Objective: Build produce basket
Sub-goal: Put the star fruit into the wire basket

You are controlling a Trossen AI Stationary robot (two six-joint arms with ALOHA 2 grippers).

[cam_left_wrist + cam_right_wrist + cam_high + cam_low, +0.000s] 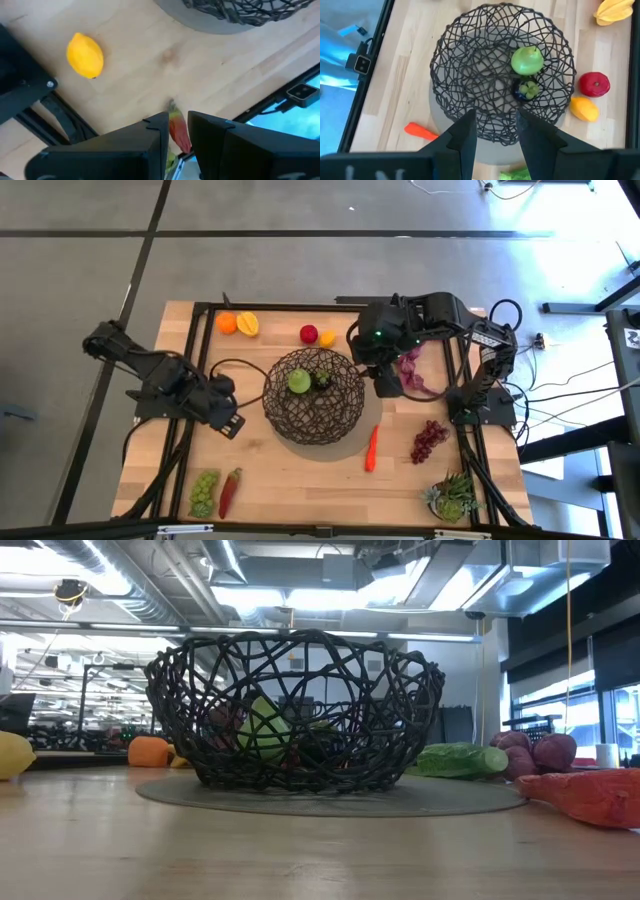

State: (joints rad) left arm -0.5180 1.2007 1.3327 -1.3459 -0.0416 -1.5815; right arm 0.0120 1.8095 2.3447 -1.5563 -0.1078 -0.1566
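Note:
The dark wire-mesh basket [313, 395] [295, 710] [502, 65] stands on its grey mat [340, 448] at the table's middle. A green pear [299, 381] [527, 60] and a small dark-and-green piece [526, 90] lie inside it. My right gripper [385, 385] [496, 132] hovers open above the basket's right rim. A long green piece [460, 760] lies on the table there. My left gripper [232, 423] [178, 125] is moving left of the basket with a narrow gap between its fingers, above the table. The red chilli [179, 134] shows beyond that gap.
Orange [227, 323], yellow fruit [247, 324], red apple [309, 334] and a small yellow-orange fruit [327, 337] lie along the far edge. Carrot [372, 448], purple grapes [430, 440] and succulent [455, 498] lie near right. Green grapes [205, 492] and chilli [230, 492] lie near left. A lemon [86, 55] lies left.

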